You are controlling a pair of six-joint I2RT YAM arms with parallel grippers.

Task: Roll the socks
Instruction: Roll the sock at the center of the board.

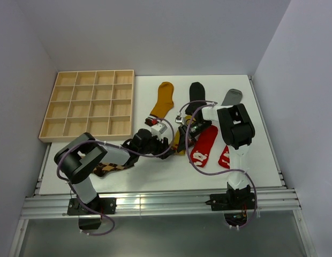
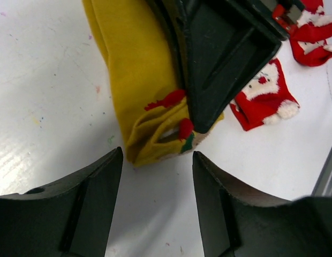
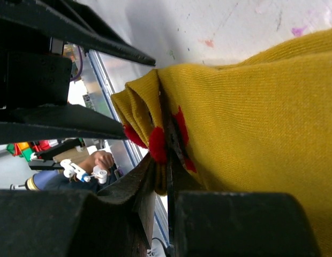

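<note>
In the right wrist view my right gripper (image 3: 167,160) is shut on the folded edge of a mustard yellow sock (image 3: 251,118) with red marks. The left wrist view shows that sock (image 2: 142,91) lying on the table, with the right gripper's finger (image 2: 225,59) pressed on its end. My left gripper (image 2: 158,158) stands open just in front of the sock's end, nothing between its fingers. From above, both grippers meet at mid-table, left (image 1: 167,140) and right (image 1: 183,135), over the sock (image 1: 178,143), which is mostly hidden.
Another mustard sock (image 1: 165,99), a black sock (image 1: 195,92) and a grey sock (image 1: 232,96) lie flat at the back. Two red printed socks (image 1: 205,145) (image 1: 225,156) lie at the right. A brown argyle sock (image 1: 110,168) lies under the left arm. A wooden grid tray (image 1: 91,107) stands at back left.
</note>
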